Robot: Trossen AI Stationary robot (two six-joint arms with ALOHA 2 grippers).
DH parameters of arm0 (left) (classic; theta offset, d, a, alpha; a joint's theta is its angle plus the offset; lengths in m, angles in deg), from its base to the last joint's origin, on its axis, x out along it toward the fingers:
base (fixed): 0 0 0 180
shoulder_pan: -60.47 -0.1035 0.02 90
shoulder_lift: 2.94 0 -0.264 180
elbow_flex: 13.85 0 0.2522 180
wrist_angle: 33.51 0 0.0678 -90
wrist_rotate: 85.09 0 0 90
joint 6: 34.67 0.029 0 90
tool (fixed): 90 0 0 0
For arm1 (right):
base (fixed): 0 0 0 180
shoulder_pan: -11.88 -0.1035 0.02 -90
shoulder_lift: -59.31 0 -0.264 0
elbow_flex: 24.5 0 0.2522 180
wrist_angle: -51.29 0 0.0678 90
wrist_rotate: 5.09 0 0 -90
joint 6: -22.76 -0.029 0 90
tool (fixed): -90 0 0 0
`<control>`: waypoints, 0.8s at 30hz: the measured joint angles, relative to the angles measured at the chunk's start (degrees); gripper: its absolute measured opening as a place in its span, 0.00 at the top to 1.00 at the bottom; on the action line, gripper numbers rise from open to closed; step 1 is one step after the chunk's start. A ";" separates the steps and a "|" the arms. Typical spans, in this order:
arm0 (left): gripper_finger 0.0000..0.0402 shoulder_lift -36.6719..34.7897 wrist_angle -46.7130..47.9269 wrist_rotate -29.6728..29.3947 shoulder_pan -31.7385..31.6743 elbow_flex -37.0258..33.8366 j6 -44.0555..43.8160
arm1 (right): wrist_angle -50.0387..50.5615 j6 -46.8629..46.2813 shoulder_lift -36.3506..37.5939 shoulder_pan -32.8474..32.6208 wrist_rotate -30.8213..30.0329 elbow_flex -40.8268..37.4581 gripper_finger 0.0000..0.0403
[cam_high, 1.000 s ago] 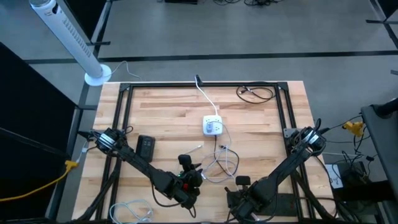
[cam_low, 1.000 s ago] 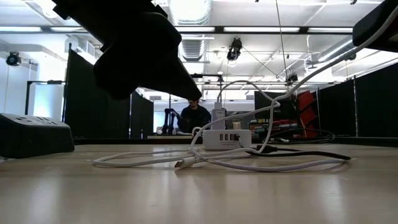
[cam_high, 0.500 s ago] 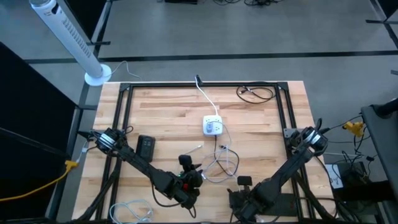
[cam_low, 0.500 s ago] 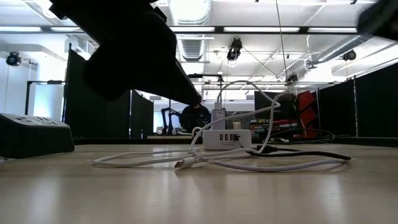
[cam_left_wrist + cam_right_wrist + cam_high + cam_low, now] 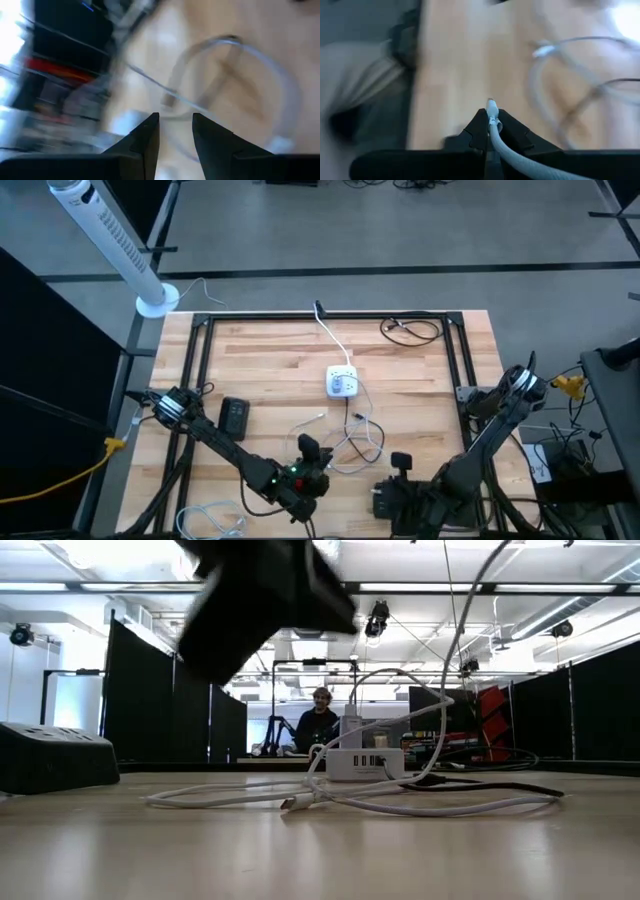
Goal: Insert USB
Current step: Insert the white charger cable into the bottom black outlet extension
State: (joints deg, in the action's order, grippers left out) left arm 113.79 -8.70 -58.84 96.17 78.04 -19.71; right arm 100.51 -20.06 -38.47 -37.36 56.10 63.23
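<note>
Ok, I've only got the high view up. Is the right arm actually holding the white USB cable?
Observer: Yes. In the right wrist view the right jaws are shut on the white USB cable, and its plug tip pokes out just past them.
Operator: And the left arm?
Observer: Its wrist view shows the left jaws apart with nothing between them, pointing at a loop of pale cable lying on the wooden table.
Operator: Anything on the charger I can't see from above?
Observer: The low view shows a row of USB ports on the near side of the white charging block.
</note>
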 joint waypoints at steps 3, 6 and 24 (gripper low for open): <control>0.73 0.00 -10.35 -5.22 0.13 0.00 19.47 | -6.48 6.52 1.38 2.87 6.70 0.11 0.97; 0.69 -0.06 -17.13 -7.04 0.44 0.02 35.29 | -10.71 11.74 2.61 5.97 9.44 0.29 0.97; 0.47 1.19 -14.54 -18.47 5.30 -0.04 24.10 | -32.17 14.28 9.41 11.06 9.87 -15.81 0.97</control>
State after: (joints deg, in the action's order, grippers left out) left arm 114.97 -23.25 -77.31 101.46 78.00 4.40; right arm 68.34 -5.78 -29.06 -26.29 65.97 47.42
